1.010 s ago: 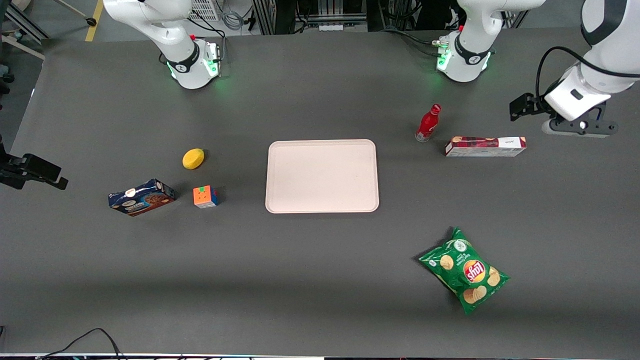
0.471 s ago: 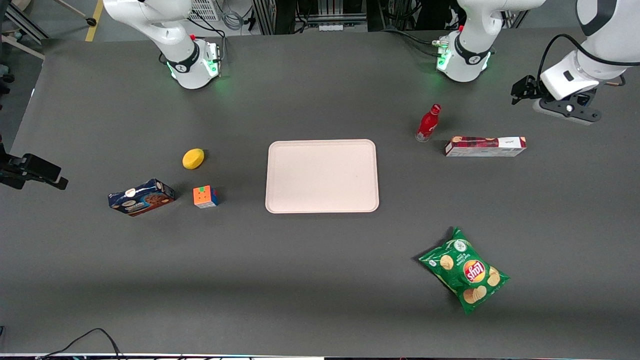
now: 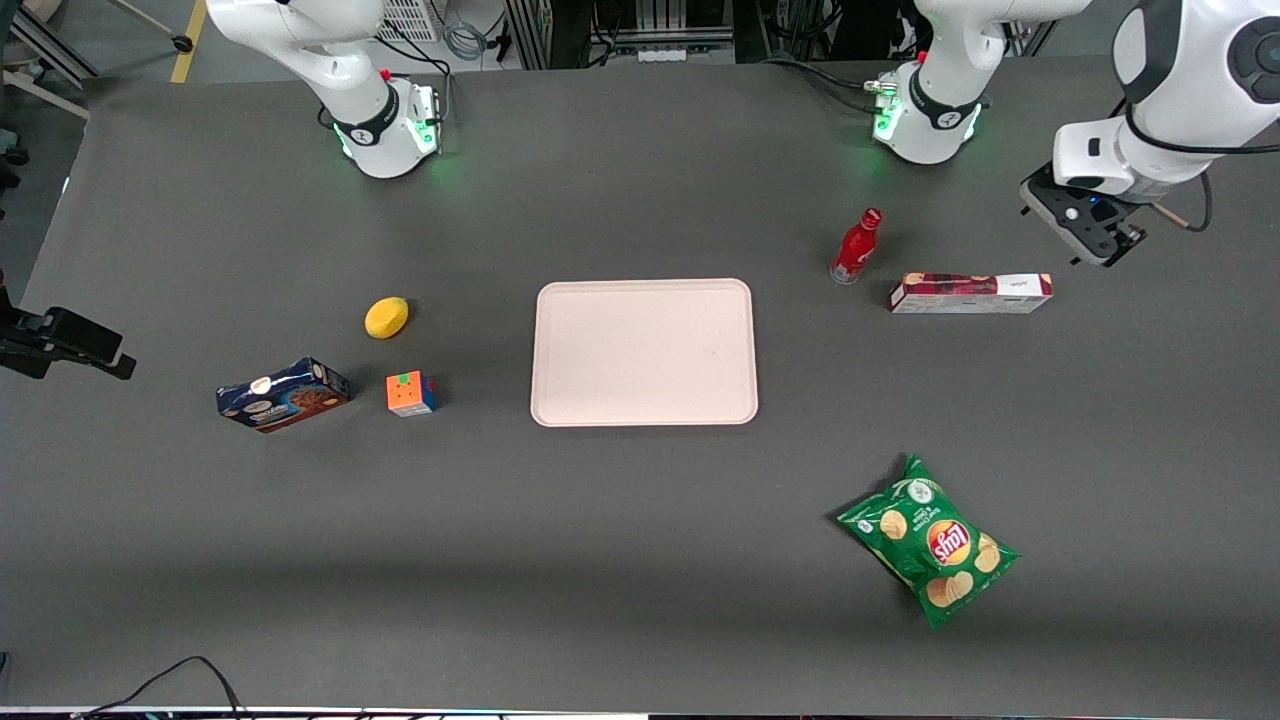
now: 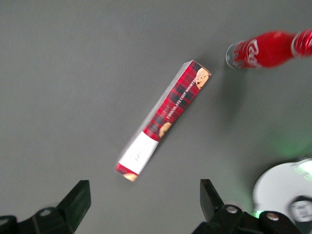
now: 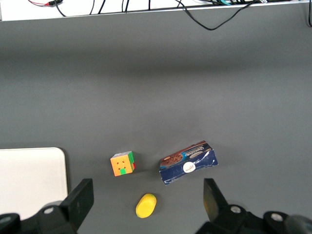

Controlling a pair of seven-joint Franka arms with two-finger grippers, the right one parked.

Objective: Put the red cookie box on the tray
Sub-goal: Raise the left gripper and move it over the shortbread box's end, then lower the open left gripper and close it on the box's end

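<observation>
The red cookie box point(image 3: 970, 293) lies flat on the table toward the working arm's end, its white end pointing away from the tray. It also shows in the left wrist view point(image 4: 165, 120), tartan print up. The pale pinkish-beige tray point(image 3: 644, 351) lies at the table's middle, nothing on it. My left gripper point(image 3: 1085, 228) hangs above the table, beside the box's white end and a little farther from the front camera. In the left wrist view the gripper point(image 4: 145, 204) is open wide and holds nothing, with the box's white end just off its fingertips.
A red bottle point(image 3: 857, 246) stands beside the box's dark end, between it and the tray; it also shows in the left wrist view point(image 4: 267, 48). A green chip bag point(image 3: 928, 540) lies nearer the front camera. A lemon point(image 3: 386, 317), a colour cube point(image 3: 411, 393) and a blue cookie box point(image 3: 283, 394) lie toward the parked arm's end.
My left gripper has swung in from the table's working-arm end toward the red cookie box's white end and turned. The box and all other things have not moved.
</observation>
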